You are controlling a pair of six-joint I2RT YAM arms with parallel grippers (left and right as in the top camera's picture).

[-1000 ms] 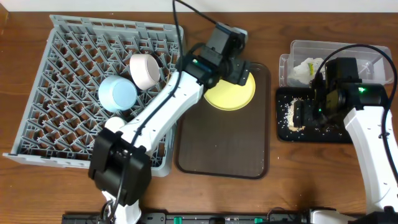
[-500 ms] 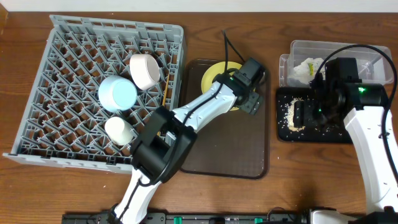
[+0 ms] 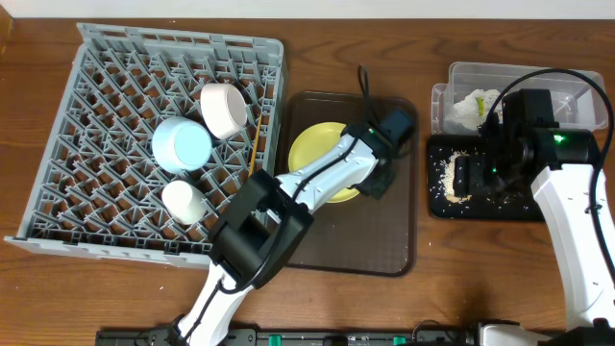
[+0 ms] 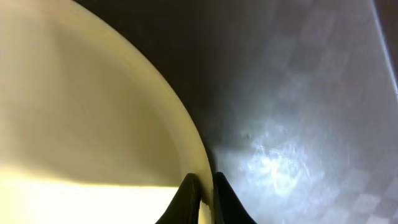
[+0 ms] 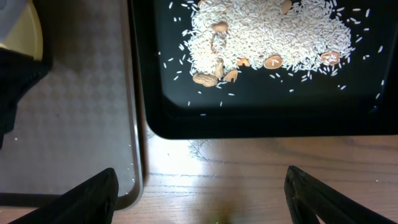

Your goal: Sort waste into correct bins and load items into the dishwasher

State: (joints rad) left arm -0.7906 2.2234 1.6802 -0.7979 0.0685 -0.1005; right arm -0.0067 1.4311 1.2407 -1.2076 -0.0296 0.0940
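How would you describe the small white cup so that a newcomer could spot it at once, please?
Find the large grey dish rack at the overhead view's left. Three vessels sit towards its right side: a cream-white bowl, a light blue bowl and, just below that, the small white cup. It is the smallest and whitest.

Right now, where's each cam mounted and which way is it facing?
Overhead: above the table, looking straight down at rack, brown tray, plate, black tray, tub; left arm and right arm show.
Left wrist: on the left arm, close on the plate's rim over the brown tray; left jaws at bottom edge, pinching that rim.
Right wrist: on the right arm, looking down at rice in the black tray; right jaws wide apart at bottom corners.
Shared: overhead and right wrist both show black tray and rice.
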